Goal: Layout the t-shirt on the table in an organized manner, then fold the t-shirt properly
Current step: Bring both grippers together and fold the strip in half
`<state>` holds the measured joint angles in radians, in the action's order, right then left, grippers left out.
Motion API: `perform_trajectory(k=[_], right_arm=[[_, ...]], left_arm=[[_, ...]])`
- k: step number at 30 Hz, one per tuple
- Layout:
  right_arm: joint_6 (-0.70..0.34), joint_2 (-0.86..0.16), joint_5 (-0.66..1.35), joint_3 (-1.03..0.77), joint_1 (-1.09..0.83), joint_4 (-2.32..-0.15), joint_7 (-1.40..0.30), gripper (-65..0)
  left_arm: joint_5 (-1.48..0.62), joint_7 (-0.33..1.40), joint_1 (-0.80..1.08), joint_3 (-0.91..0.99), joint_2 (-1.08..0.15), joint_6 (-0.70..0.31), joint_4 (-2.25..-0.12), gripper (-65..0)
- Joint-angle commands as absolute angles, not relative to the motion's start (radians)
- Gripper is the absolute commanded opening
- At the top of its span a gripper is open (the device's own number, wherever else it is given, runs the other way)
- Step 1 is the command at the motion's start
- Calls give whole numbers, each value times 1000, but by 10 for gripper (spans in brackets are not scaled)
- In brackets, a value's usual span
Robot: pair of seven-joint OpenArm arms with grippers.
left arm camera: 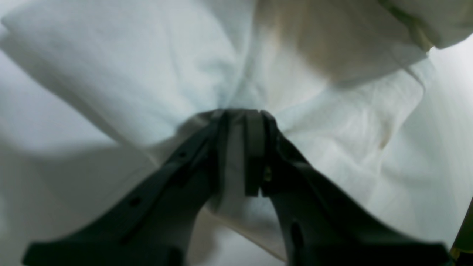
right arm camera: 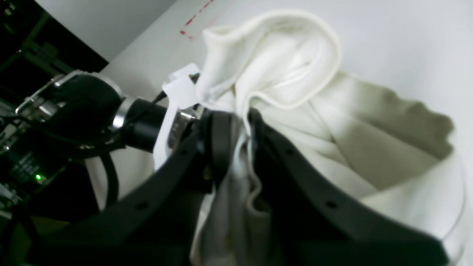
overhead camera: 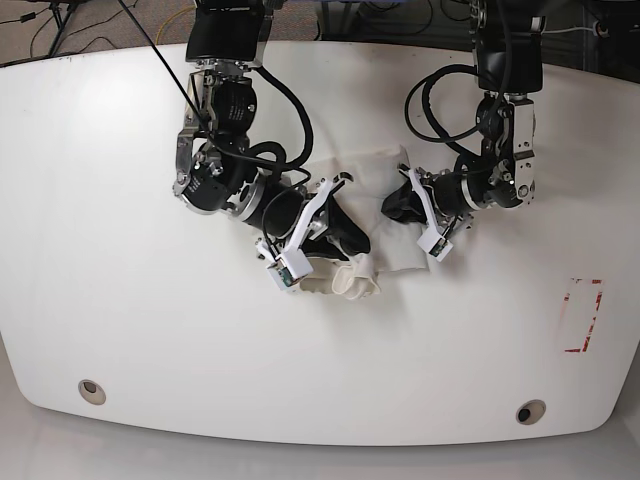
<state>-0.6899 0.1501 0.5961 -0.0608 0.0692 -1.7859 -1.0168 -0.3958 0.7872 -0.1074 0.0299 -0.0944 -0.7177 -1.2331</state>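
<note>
Base view shows the t-shirt point(overhead camera: 375, 215) bunched in a crumpled heap near the middle of the table point(overhead camera: 120, 300), caught between the two arms. The right gripper point(overhead camera: 350, 245) is clenched on the cloth's lower edge, and a rolled lump of fabric lies just beyond its tips. The left gripper point(overhead camera: 398, 205) pinches the opposite side of the heap, with the shirt spreading from its tips toward the other arm. The two grippers stand near each other, and the cloth spans the gap.

From the left wrist, the left gripper point(left arm camera: 242, 114) has its jaws closed on a fold of white fabric, with the t-shirt point(left arm camera: 147, 74) fanning out ahead of the tips and a faint orange tint showing through farther ahead.

From the right wrist, the right gripper point(right arm camera: 236, 118) grips a gathered strip of the t-shirt point(right arm camera: 369, 147), which hangs between the jaws and billows ahead of them. Red tape point(right arm camera: 194, 22) marks the table point(right arm camera: 406, 37) beyond.
</note>
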Motion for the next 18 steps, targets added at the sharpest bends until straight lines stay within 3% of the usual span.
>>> perform_trajectory(k=[1,10,14,18], right_arm=[[-698,157,631,-35,87,-1779,-944,-609],[-698,157,627,-16,88,-1732,-900,-587],[-698,154,627,-16,88,-1709,-877,-439],[-698,154,627,-16,87,-1690,-834,-205]], left_arm=[[-285,920,-77,21,-94,-698,-1218,-569],[-285,920,-77,21,-91,-698,-1218,-568],[-285,920,-77,21,-91,-698,-1218,-568],[-285,920,-77,21,-91,-698,-1218,-567]])
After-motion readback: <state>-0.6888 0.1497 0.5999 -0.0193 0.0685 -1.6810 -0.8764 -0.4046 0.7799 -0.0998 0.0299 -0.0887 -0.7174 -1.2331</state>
